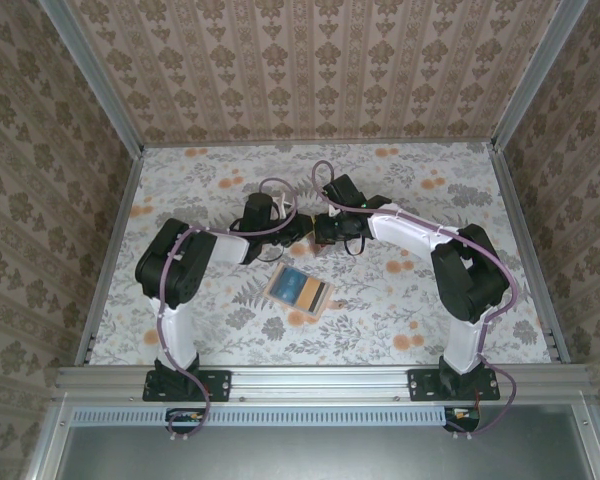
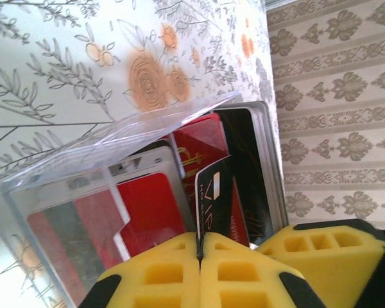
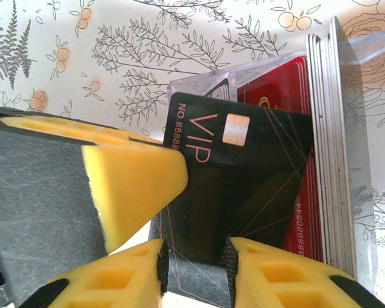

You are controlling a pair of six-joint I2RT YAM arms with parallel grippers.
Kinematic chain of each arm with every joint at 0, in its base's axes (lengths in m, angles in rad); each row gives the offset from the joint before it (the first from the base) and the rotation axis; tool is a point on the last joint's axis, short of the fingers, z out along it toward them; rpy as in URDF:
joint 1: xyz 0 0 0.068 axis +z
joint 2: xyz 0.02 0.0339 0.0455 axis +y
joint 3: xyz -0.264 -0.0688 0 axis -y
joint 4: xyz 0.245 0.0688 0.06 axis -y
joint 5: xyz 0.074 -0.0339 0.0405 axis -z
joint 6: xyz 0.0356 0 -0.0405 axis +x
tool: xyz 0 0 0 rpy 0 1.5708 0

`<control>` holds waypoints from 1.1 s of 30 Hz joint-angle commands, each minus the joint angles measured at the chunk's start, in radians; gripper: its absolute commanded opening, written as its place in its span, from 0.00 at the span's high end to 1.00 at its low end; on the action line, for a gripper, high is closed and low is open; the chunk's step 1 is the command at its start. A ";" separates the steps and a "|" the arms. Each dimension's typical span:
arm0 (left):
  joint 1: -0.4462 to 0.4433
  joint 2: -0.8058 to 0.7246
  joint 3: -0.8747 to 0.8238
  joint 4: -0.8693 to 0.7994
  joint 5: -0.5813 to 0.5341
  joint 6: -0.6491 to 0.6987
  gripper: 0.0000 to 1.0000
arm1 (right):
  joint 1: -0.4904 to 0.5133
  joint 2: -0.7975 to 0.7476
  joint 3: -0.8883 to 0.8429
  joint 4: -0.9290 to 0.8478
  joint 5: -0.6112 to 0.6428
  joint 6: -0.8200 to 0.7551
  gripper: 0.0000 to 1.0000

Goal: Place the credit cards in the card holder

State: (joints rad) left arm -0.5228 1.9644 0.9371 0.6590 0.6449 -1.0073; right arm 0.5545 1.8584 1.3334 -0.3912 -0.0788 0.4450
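My left gripper (image 2: 199, 240) is shut on the lower edge of a black credit card marked VIP (image 2: 215, 192), which stands up in front of the pile. The other credit cards (image 2: 151, 208) are red, black and grey and sit in a clear plastic case (image 2: 115, 138) with its lid raised. My right gripper (image 3: 196, 253) has its jaws part open over a dark grey part at the foot of that pile (image 3: 330, 160), behind the black card (image 3: 244, 167). Both grippers meet at mid-table (image 1: 315, 228). The card holder (image 1: 298, 288), tan with a bluish inside, lies flat nearer the arms' bases.
The floral table (image 1: 400, 180) is walled by patterned panels on three sides. A left finger (image 3: 135, 179) crowds close beside the right jaws. A right finger (image 2: 327, 247) sits at the case's lower corner.
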 commanded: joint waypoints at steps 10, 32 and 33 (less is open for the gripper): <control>0.023 -0.043 -0.019 0.027 0.035 -0.005 1.00 | -0.006 -0.113 -0.064 0.032 0.012 0.018 0.66; 0.148 -0.346 -0.057 -0.215 0.241 0.242 1.00 | -0.083 -0.460 -0.383 0.429 -0.192 0.127 0.65; 0.147 -0.359 -0.050 -0.228 0.255 0.252 1.00 | -0.094 -0.456 -0.393 0.466 -0.234 0.141 0.65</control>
State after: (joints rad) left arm -0.3843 1.6573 0.8639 0.4953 0.8139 -0.8371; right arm 0.4839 1.4166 0.9726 -0.0555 -0.1894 0.5400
